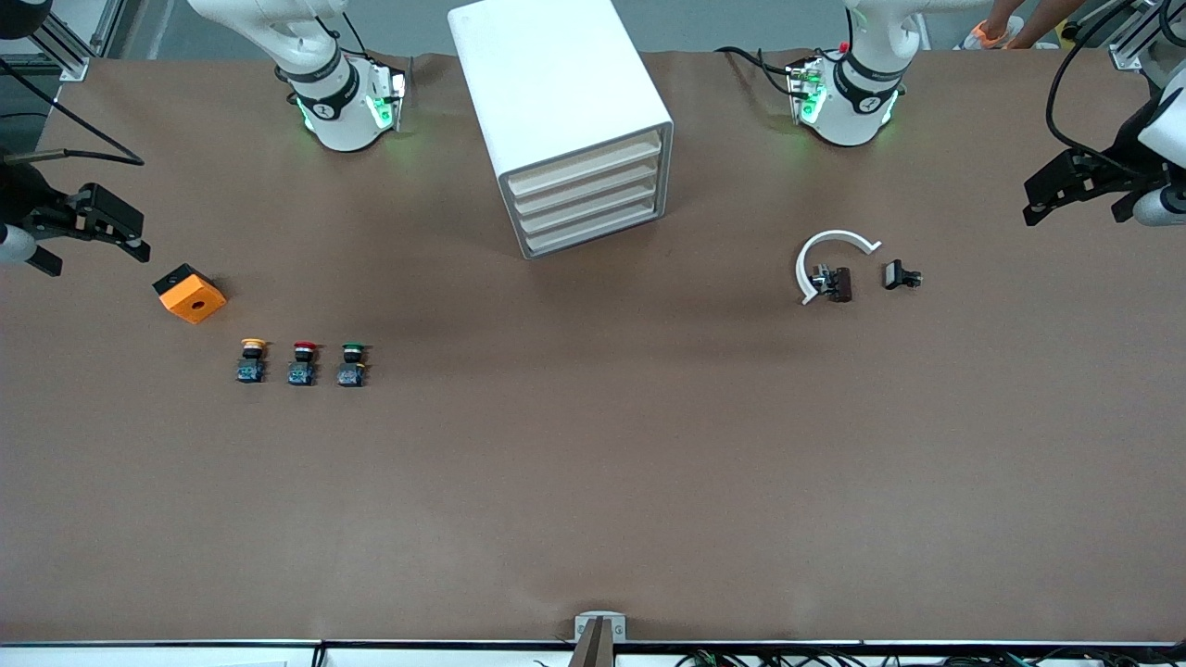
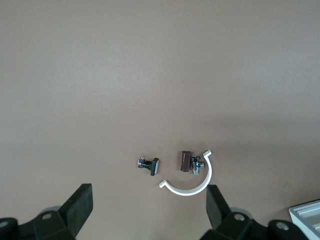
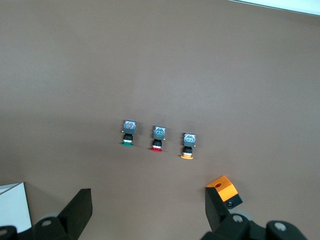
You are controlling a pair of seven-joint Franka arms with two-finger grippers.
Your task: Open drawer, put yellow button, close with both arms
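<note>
Above the table ends, both grippers (image 1: 111,227) (image 1: 1056,190) hover, fingers spread.

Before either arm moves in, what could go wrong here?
The yellow button stands in a tight row beside the red button, so the open right gripper might nudge or take the wrong one. The drawer unit sits loose and angled; the left gripper pulling may drag it.

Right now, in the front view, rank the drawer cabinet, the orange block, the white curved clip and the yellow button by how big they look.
1. Drawer cabinet, by far the largest.
2. White curved clip.
3. Orange block; close to the clip in extent, so that order is unsure.
4. Yellow button, the smallest.
</note>
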